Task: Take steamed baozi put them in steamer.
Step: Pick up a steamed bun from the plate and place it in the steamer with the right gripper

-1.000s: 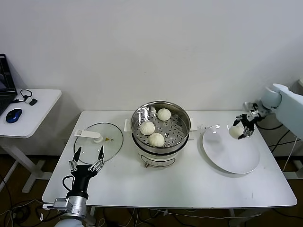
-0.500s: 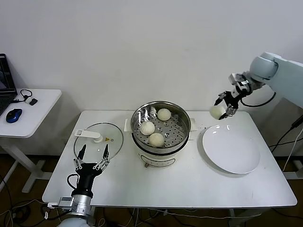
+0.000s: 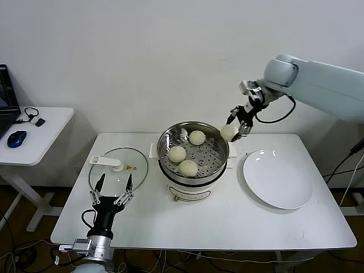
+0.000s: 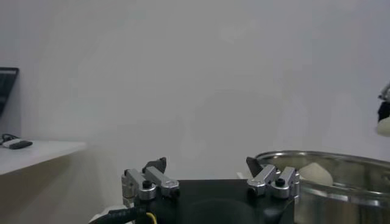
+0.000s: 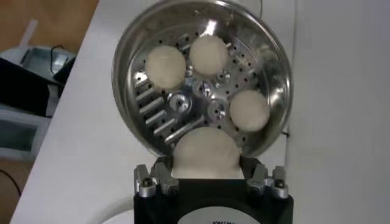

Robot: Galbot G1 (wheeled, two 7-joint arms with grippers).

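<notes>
Below my raised right jaws, the white table (image 3: 227, 222) carries the steamer (image 3: 193, 159). Its glass lid (image 3: 118, 166) lies flat (just beyond my left jaws), and the white plate (image 3: 278, 182) sits on the steamer's other side.

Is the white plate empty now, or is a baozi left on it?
Empty. The white plate shows only bare surface; three baozi sit in the steamer, and the right gripper holds the fourth near its rim.

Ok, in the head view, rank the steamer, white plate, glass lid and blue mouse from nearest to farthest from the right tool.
1. Steamer, just below the right tool.
2. White plate, on the table's right side.
3. Glass lid, left of the steamer.
4. Blue mouse, on the side desk at far left.
</notes>
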